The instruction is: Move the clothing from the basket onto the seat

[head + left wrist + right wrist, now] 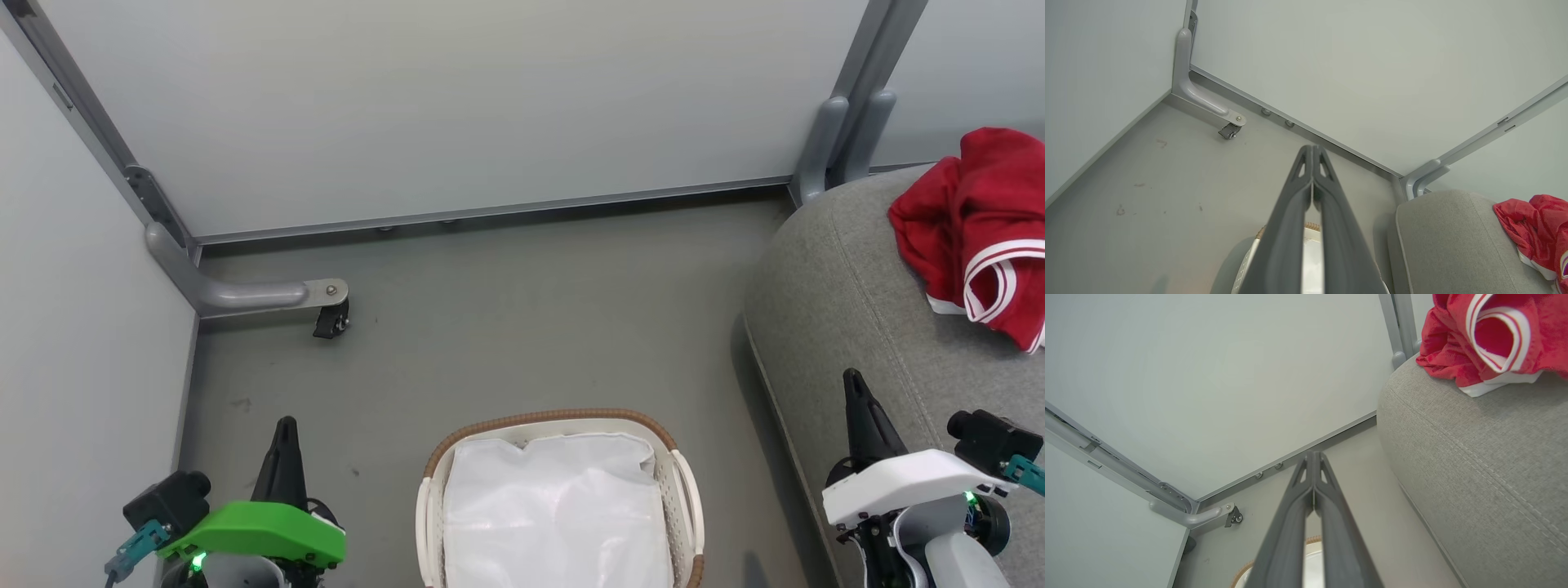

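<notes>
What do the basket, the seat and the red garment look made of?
basket: likely white plastic, matte, perforated wall; brown rim looks woven; white fabric liner, creased.
seat: grey woven upholstery, weave and stitched seams visible.
red garment: soft cloth, crumpled folds, white trim; fibre unclear.

A plain grey corner, softly and evenly lit.

In the head view the wide pale back panel (457, 106) fills 12 o'clock, and a side panel (73, 327) stands from 8 to 10 o'clock. A grey metal rail (490, 211) runs along the foot of the back panel. At 9 o'clock a rounded support foot (245, 294) reaches out from the corner and ends in a small black caster (331, 320). A double post (849, 122) stands at 2 o'clock, with another panel (963, 73) just past it. The floor (531, 327) is matt grey, with a few small dark marks (241, 403) at 8 o'clock.
</notes>
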You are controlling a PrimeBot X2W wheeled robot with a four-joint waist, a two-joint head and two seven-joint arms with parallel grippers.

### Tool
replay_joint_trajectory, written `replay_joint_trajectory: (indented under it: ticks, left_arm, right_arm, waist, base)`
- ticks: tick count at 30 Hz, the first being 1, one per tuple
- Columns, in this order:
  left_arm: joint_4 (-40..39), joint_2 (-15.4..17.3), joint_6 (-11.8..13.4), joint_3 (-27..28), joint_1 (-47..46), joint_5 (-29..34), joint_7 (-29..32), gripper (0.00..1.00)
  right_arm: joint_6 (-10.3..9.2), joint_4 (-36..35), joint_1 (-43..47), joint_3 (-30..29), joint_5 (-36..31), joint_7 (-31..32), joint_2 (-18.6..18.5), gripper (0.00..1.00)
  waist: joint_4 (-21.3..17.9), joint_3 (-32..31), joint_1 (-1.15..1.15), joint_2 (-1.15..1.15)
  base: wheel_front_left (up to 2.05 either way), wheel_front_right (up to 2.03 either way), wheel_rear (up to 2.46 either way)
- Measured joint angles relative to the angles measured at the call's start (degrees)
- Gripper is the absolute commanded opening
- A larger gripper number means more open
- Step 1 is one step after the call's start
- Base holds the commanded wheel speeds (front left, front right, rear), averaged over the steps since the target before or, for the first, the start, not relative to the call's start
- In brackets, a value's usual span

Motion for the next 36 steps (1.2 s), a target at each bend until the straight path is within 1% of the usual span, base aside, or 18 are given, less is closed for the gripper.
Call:
replay_joint_trajectory:
  ticks: [18,36]
  left_arm:
    - [-1.68,0.00,-0.74,2.98,-0.04,-13.24,3.78,0.00]
    - [-3.04,0.00,-1.31,5.27,-0.20,-24.05,7.06,0.00]
  right_arm:
    - [0.00,-0.86,0.03,-0.48,15.28,3.89,-0.11,0.00]
    - [-0.01,-1.59,0.03,-0.90,27.88,7.08,-0.20,0.00]
  waist:
    - [-0.49,-0.45,0.00,0.00]
    - [-0.97,-0.91,0.00,0.00]
  base:
    - [0.00,0.00,0.00]
    - [0.00,0.00,0.00]
